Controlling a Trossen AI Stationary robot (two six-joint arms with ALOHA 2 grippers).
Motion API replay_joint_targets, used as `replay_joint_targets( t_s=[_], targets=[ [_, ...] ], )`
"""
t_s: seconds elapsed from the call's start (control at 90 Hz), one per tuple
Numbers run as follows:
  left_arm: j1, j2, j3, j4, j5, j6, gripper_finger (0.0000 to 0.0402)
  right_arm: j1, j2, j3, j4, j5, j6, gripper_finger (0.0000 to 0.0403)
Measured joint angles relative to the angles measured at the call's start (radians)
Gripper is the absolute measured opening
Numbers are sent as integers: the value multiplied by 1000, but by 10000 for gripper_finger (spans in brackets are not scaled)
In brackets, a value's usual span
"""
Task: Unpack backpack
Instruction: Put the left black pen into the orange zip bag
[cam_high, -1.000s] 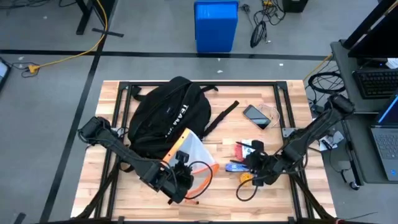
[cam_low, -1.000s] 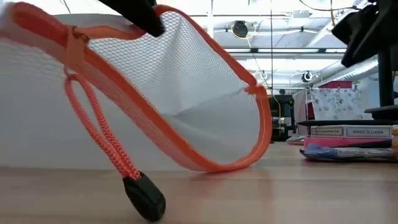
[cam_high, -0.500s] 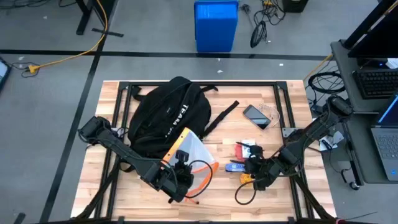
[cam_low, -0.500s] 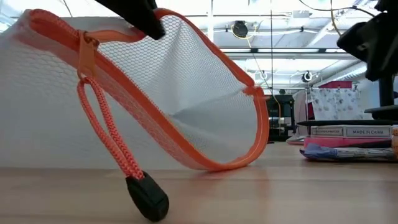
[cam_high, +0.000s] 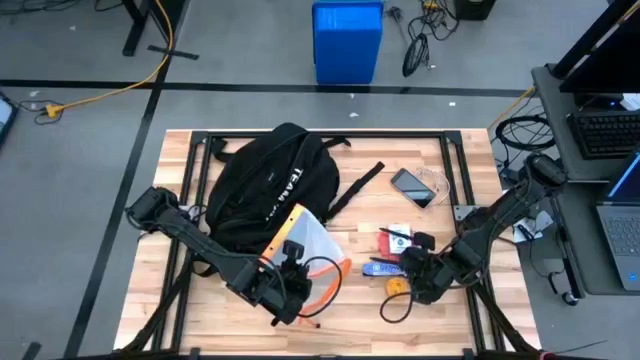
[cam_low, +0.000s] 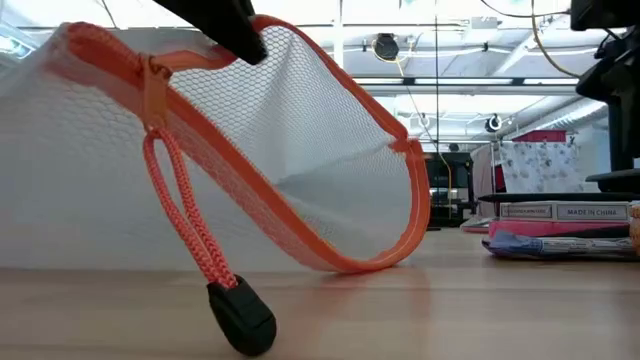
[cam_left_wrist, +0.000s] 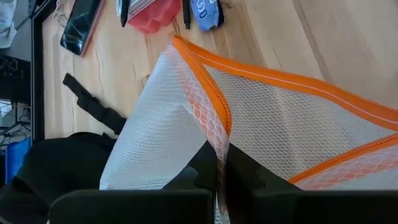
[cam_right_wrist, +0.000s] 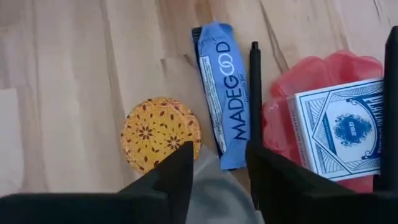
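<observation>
Backpack (cam_high: 270, 185): one; black, on table's far left half; long axis diagonal, top toward far edge.
Mesh pouch (cam_high: 305, 245): one; white, orange-trimmed, touching backpack's near edge; zipper cord and black toggle plain only in low view.
Left gripper (cam_left_wrist: 219, 169): fingers clamped on pouch edge.
Right gripper (cam_right_wrist: 217, 163): fingers spread, above snack bar (cam_right_wrist: 225, 93) and round tin (cam_right_wrist: 161, 134); card box (cam_right_wrist: 339, 127) shown here.

Two dark jointed arms; left pincer (cam_high: 285, 290), right pincer (cam_high: 420, 283): blocky black fingers.
</observation>
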Motion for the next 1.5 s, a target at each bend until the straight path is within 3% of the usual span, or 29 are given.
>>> replay_joint_targets(
  t_s=[0.367, 1.122, 1.5],
  targets=[
    [0, 0, 0, 0, 4, 0, 0, 29, 0, -21, 1, 1, 34, 200],
    [0, 0, 0, 1, 5, 0, 0, 28, 2, -92, -71, -27, 69, 203],
    [0, 0, 0, 1, 5, 0, 0, 12, 95, -92, -68, -70, 36, 203]
  ],
)
